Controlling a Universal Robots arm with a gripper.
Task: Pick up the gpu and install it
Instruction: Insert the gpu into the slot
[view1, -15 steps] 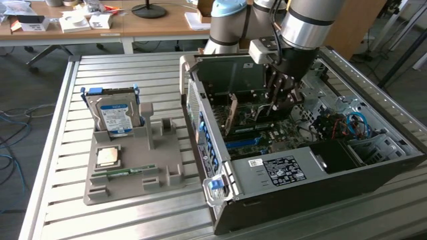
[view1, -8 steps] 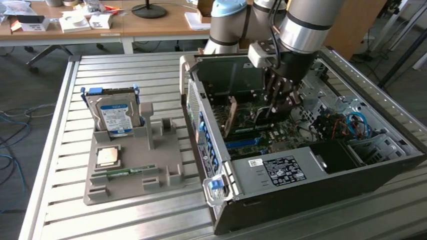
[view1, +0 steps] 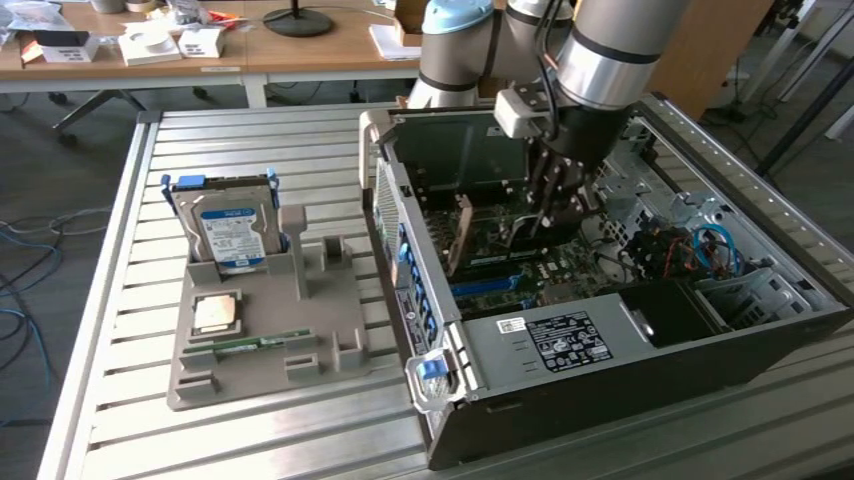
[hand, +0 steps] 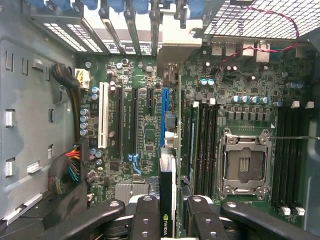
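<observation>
Gripper (view1: 551, 225), just right of the exterior frame's centre, reaches into the open case (view1: 601, 420). It is clamped on the gpu (hand: 167, 200), held edge-on in line with the motherboard's blue slot (hand: 165, 112).

Case (view1: 534, 430) on table (view1: 200, 140), exterior view's right; tray (view1: 267, 340) beside it, left, hard drive (view1: 234, 230) standing at tray's far end. Inside case: gpu (hand: 166, 197) in hand (hand: 170, 212), edge-on above motherboard (hand: 145, 135).

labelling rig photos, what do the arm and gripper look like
The arm is a silver-grey tube with a blue joint cap, a dark cable along it and a white box near the wrist. The gripper is black, with jointed fingers and round bolts.
</observation>
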